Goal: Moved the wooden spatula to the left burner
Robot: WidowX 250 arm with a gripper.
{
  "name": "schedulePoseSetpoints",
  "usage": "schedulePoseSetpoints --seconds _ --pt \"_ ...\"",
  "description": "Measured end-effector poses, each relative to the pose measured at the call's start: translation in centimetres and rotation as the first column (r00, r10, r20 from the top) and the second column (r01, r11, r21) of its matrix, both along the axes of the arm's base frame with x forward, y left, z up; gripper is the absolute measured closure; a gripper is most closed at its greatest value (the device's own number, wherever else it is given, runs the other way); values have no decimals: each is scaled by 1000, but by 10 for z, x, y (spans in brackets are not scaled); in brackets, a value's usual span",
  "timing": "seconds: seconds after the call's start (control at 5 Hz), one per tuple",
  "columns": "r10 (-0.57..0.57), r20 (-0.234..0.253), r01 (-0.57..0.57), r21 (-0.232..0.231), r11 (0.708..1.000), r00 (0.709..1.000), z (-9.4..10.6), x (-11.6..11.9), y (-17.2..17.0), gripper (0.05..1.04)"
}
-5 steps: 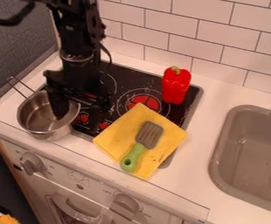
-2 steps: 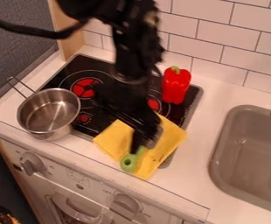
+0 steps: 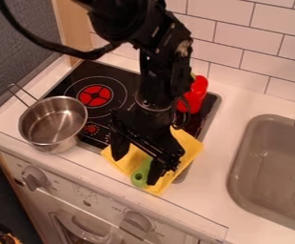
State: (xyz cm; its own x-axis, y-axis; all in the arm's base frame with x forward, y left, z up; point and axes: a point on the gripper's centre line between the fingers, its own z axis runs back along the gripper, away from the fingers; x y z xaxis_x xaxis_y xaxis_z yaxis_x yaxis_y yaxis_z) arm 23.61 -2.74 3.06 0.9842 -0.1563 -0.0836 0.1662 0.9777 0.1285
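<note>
The gripper (image 3: 136, 167) has swung from the pot (image 3: 51, 121) to the yellow cloth (image 3: 188, 143), its fingers spread; it sits over the green-handled spatula (image 3: 140, 177), which lies on the cloth, so a grasp seems next, then a carry to the left burner (image 3: 94, 96); the pepper (image 3: 199, 91) stands on the stove (image 3: 79, 76); the white table (image 3: 217, 190) holds a sink (image 3: 238, 164), with tiles (image 3: 239, 47) behind.

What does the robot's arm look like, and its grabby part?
The arm is black all over, with chunky, knobbly joints and a few small pale spots. A thick black cable loops out beside it. The gripper is black too, with two dark, stubby jaws that hang from a wide bar.
</note>
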Motion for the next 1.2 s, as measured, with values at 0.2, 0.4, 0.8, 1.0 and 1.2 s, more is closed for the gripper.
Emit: schedulePoseSetpoints --seconds 0.2,0.4,0.8,1.0,1.2 --pt "12 -19 -12 3 1000 1000 -8 -1 2 218" --pt "25 -25 -25 4 1000 999 -16 0 2 510" --pt "53 -29 -53 6 999 998 -21 -5 1 719" --pt "54 -44 -53 8 999 998 -19 -8 1 719" --pt "182 72 -180 -35 983 981 31 6 36 719"
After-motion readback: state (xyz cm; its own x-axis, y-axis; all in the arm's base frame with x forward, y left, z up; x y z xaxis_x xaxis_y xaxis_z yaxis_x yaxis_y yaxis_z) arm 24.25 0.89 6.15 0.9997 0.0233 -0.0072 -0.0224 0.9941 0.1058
